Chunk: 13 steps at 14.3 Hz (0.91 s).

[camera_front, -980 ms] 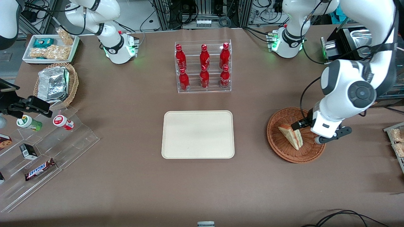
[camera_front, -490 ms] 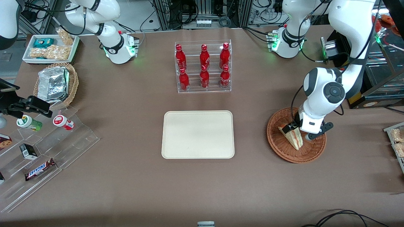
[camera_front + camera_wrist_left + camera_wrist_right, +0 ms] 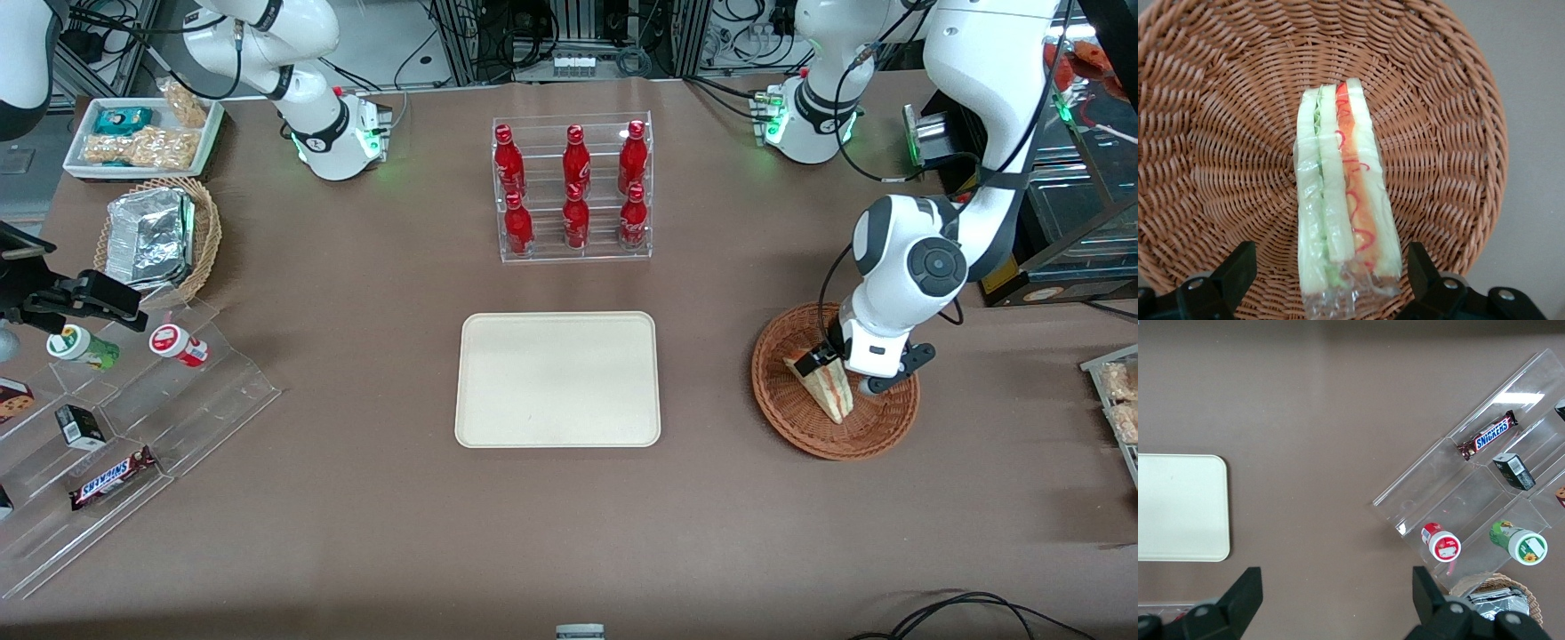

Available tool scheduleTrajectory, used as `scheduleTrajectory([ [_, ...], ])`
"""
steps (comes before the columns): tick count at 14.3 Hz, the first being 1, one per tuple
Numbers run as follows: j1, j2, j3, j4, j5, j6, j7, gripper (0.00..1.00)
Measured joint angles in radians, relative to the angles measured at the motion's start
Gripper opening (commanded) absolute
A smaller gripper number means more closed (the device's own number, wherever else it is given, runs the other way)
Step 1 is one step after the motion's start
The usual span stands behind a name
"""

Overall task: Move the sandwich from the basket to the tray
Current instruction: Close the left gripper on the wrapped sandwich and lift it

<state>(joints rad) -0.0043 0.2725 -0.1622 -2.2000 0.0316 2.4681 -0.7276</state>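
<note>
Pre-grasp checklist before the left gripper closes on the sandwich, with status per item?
1. Gripper open: ok, fingers spread apart in the wrist view.
2. Triangular white-bread sandwich between the fingers: ok, one finger on each side with gaps, no contact yet.
3. Sandwich in the round reddish-brown wicker basket: ok, it lies on the weave in clear wrap.
4. Gripper low enough: cannot tell; it sits over the basket and its height above the sandwich is unclear.
5. Cream-beige rectangular tray free for the drop: ok, nothing on it.
6. Path from basket to tray: ok, only bare brown table between them.
</note>
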Motion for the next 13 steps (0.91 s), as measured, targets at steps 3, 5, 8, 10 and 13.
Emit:
scheduleTrajectory([
  [3,0.0,0.029,0.003,0.019,0.0,0.005,-0.045,0.07],
  [5,0.0,0.037,0.003,0.039,0.0,0.005,-0.088,0.05],
  [8,0.001,0.041,0.003,0.07,0.0,0.003,-0.102,0.07],
  [10,0.0,0.036,0.003,0.101,0.0,-0.028,-0.103,0.07],
  [13,-0.022,0.013,-0.018,0.174,0.0,-0.132,-0.099,0.07],
])
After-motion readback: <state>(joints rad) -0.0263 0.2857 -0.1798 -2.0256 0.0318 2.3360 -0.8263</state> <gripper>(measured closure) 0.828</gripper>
